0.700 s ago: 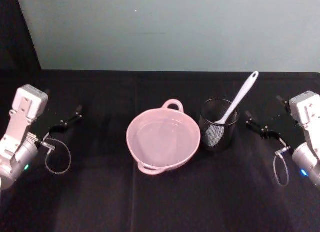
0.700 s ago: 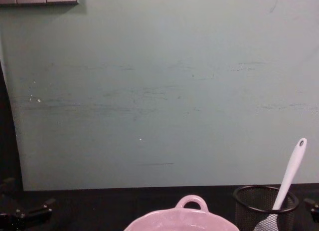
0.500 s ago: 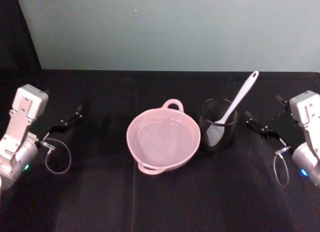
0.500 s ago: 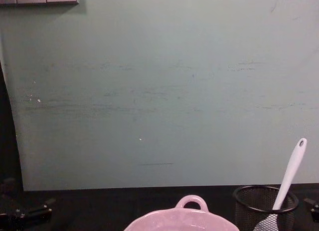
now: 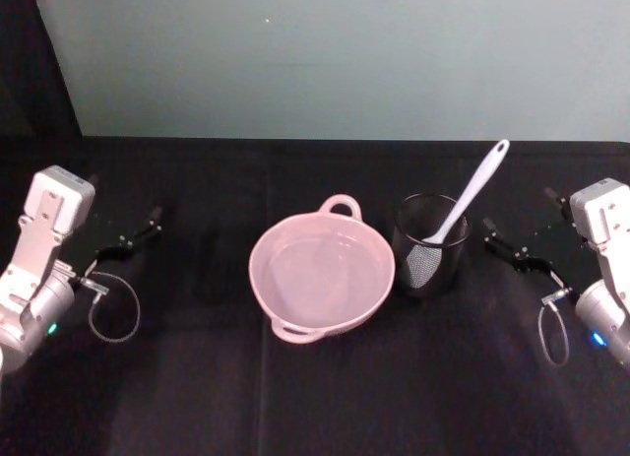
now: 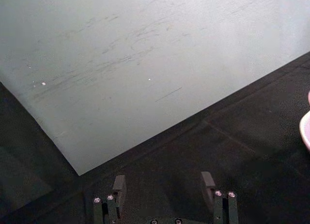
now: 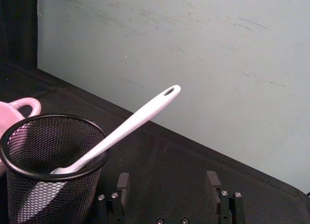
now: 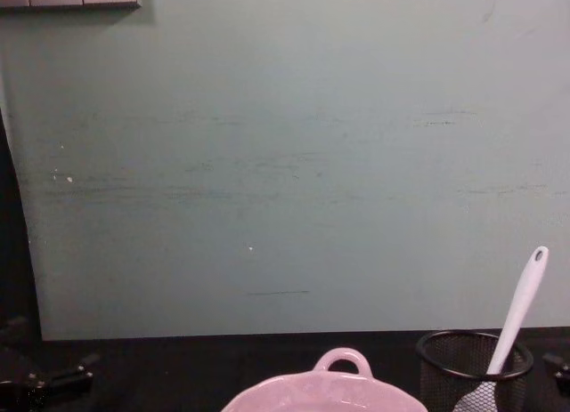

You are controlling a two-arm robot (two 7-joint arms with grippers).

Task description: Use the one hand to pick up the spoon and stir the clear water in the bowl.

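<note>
Black desk, pale wall behind. We find the spoon standing in the cup, its handle leaning away from the bowl toward the right fingers, which are spread and near the cup. The left fingers, also spread, lie well apart from the cup.

— What sits on the desk?
— It's covered in black cloth. The pale-pink bowl rests near its middle.
— Anything else?
— A black mesh cup, upright, just beside the bowl on the right.
</note>
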